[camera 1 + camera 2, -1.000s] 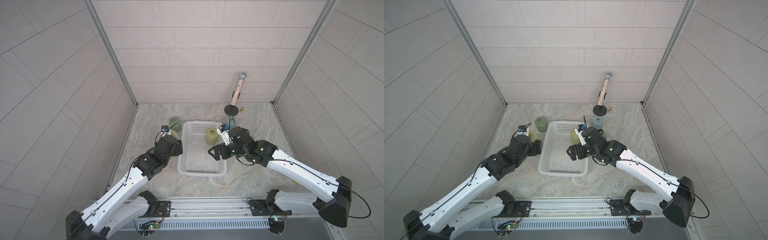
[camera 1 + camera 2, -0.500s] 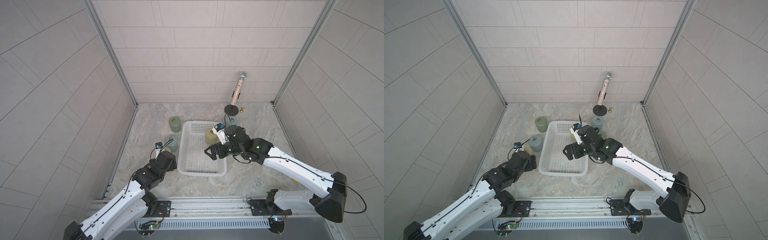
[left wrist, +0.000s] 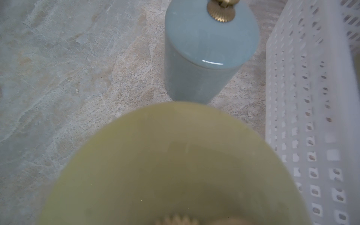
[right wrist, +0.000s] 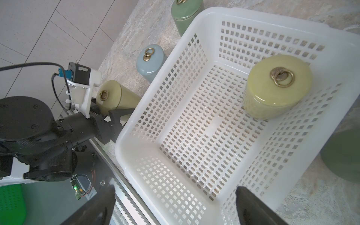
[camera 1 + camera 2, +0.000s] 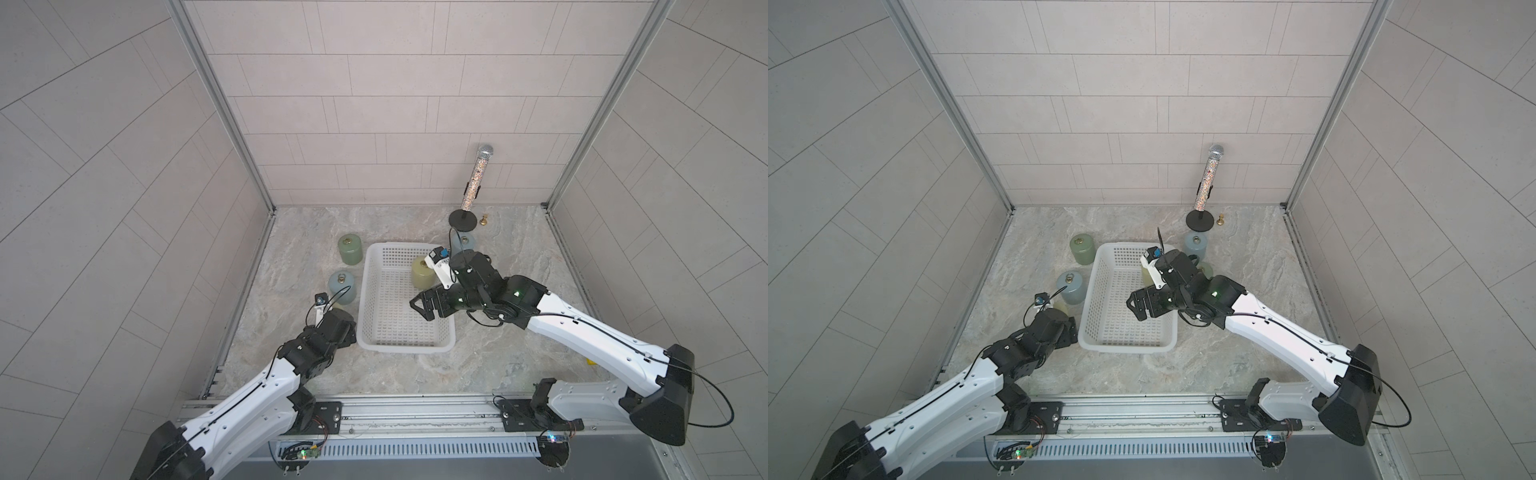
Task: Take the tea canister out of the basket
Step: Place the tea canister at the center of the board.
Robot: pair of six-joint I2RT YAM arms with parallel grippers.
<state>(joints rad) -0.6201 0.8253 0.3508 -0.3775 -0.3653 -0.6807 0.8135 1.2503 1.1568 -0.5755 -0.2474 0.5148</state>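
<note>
The white basket [image 5: 405, 348] [image 5: 1125, 347] sits mid-table. A yellow-green tea canister [image 5: 420, 274] [image 4: 276, 87] with a brass ring knob stands upright in its far right corner. My right gripper [image 5: 422, 311] [image 5: 1134, 309] [image 4: 175, 191] hovers open over the basket's middle, short of that canister, holding nothing. My left gripper [image 4: 116, 106] is outside the basket's left wall [image 3: 331, 78], shut on a second yellow-green canister [image 4: 115, 97] [image 5: 338, 306] [image 3: 175, 165], which it holds tilted. Its fingers are hidden in the left wrist view.
A blue-grey canister [image 5: 341, 286] [image 3: 204, 58] and a green one [image 5: 350, 249] stand left of the basket. Another blue-grey canister [image 5: 465, 241] and a greenish one [image 5: 1204, 270] stand at its right. A microphone stand [image 5: 476, 183] and small brass piece [image 5: 483, 220] are at the back.
My left arm pulled back toward the front along the basket's left side, bringing the yellow-green canister with it. My right gripper slid slightly left over the basket and stayed open.
</note>
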